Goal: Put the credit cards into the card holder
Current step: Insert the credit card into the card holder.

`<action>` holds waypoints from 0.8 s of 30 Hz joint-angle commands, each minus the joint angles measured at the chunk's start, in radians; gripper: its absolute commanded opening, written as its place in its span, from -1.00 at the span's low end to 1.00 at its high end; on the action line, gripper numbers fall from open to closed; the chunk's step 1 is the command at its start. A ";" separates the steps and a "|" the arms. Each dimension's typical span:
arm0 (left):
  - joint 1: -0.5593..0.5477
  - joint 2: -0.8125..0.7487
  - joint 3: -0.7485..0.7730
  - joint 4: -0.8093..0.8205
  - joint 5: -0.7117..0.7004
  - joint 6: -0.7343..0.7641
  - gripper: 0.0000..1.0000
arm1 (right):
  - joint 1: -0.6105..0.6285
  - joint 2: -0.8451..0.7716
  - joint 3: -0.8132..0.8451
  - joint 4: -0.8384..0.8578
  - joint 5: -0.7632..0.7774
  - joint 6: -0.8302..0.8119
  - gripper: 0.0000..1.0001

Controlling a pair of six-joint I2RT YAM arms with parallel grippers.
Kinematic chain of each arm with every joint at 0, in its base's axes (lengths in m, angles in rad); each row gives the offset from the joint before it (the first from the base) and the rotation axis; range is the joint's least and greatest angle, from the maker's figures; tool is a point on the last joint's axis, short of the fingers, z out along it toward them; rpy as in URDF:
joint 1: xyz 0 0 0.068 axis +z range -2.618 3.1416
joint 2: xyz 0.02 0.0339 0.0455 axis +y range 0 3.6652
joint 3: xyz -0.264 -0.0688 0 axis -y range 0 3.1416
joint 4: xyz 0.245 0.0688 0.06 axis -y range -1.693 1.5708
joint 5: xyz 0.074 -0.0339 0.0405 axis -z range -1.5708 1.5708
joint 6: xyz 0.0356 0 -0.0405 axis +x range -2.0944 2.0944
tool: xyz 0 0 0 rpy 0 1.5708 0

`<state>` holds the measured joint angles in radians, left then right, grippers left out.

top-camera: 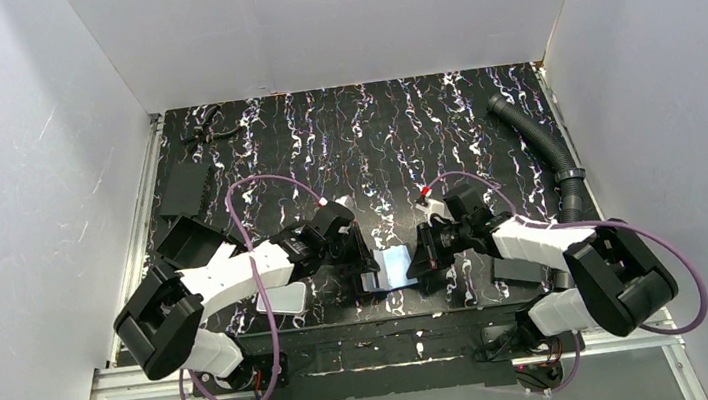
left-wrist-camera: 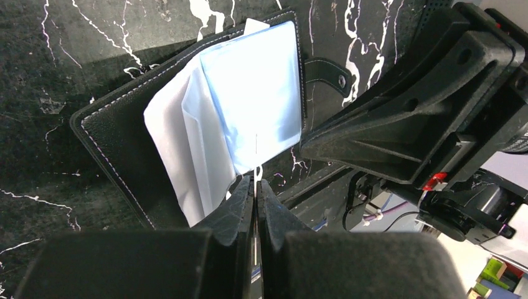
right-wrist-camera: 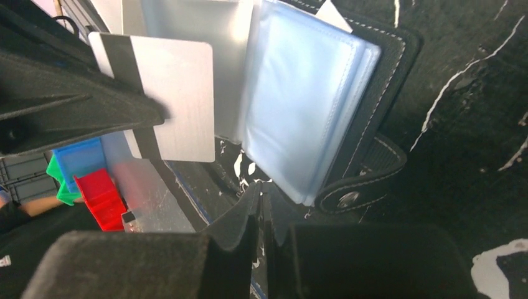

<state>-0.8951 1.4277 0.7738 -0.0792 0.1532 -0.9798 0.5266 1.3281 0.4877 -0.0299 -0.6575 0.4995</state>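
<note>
The card holder (top-camera: 393,268) lies open between both grippers at the table's near edge. Its black cover (left-wrist-camera: 118,143) and bluish clear pockets (left-wrist-camera: 255,81) show in the left wrist view, with pale leaves fanned out. My left gripper (left-wrist-camera: 256,180) is shut on a silver credit card (right-wrist-camera: 171,99), seen edge-on from its own camera. The card has a dark stripe and stands upright beside the pockets (right-wrist-camera: 305,106). My right gripper (right-wrist-camera: 261,190) is shut at the pockets' lower edge, next to the snap tab (right-wrist-camera: 364,180). I cannot tell whether a clear leaf sits between its jaws.
A white rounded slab (top-camera: 286,300) lies under the left arm. Flat black plates (top-camera: 183,189) sit at the left and another (top-camera: 514,270) under the right arm. A black corrugated hose (top-camera: 540,144) runs along the right wall. White walls enclose three sides.
</note>
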 commanded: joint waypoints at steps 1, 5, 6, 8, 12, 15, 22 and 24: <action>0.004 -0.002 0.008 -0.031 -0.023 0.039 -1.00 | 0.003 0.051 0.024 0.094 -0.007 -0.026 -0.78; 0.026 0.026 -0.021 0.010 0.008 0.032 -1.00 | 0.003 0.082 0.020 0.099 0.026 -0.047 -0.84; 0.030 0.030 -0.026 0.018 0.013 0.032 -1.00 | 0.003 0.089 0.018 0.100 0.031 -0.051 -0.85; 0.039 0.039 -0.034 0.032 0.025 0.032 -1.00 | 0.003 0.105 0.013 0.107 0.032 -0.056 -0.87; 0.057 0.049 -0.042 0.024 0.035 0.023 -1.00 | 0.003 0.128 0.002 0.126 0.037 -0.051 -0.90; 0.069 0.067 -0.068 0.072 0.074 0.002 -1.00 | 0.003 0.138 -0.002 0.135 0.036 -0.049 -0.90; 0.086 0.119 -0.063 0.145 0.152 0.004 -1.00 | 0.003 0.149 0.002 0.141 0.029 -0.051 -0.91; 0.088 0.126 -0.058 0.153 0.166 0.013 -1.00 | 0.003 0.152 0.002 0.143 0.029 -0.049 -0.91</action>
<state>-0.8085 1.5352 0.7113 0.0460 0.2691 -0.9833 0.5266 1.4624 0.4877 0.0860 -0.6445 0.4675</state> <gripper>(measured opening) 0.010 0.056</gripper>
